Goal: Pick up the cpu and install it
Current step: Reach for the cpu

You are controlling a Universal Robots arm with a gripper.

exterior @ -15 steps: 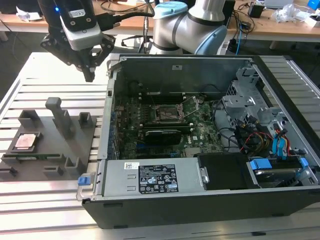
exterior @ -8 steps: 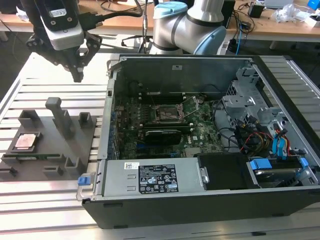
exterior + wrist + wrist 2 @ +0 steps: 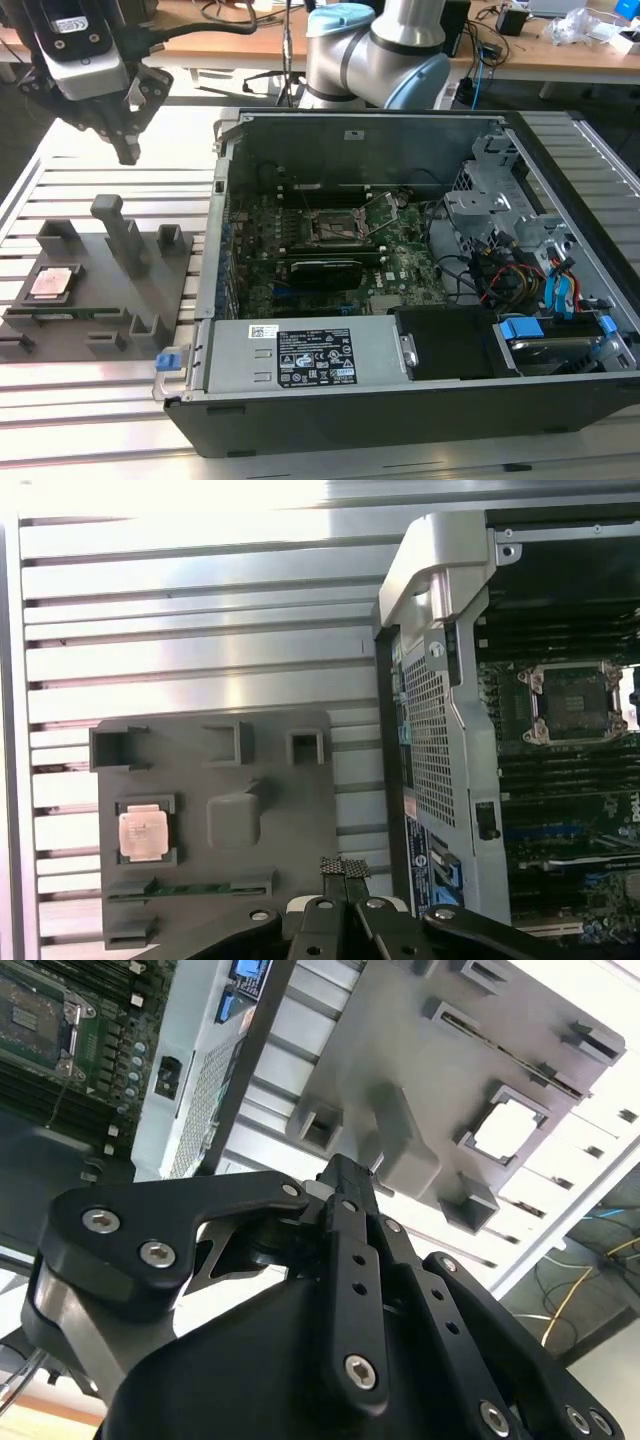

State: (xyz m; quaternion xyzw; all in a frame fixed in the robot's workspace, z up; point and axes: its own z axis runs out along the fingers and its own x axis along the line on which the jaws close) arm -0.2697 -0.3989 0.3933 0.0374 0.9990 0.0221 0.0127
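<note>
The cpu [image 3: 52,283] lies flat, metal top up, in a square pocket of the gray holder [image 3: 150,290] on the slotted counter [image 3: 80,420]. The pocket likely keeps it square for a grasp from above. The gripper [image 3: 128,152] hangs above the holder, clenched on nothing, well apart from the cpu. A post [image 3: 112,225] stands near the pocket and is the closest obstacle. At the exterior view's right sits the open case [image 3: 330,420], whose socket [image 3: 335,222] looks empty.

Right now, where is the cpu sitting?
On the exterior view's left, the cpu lies in a pocket of the gray holder tray, beside the open computer case.
</note>
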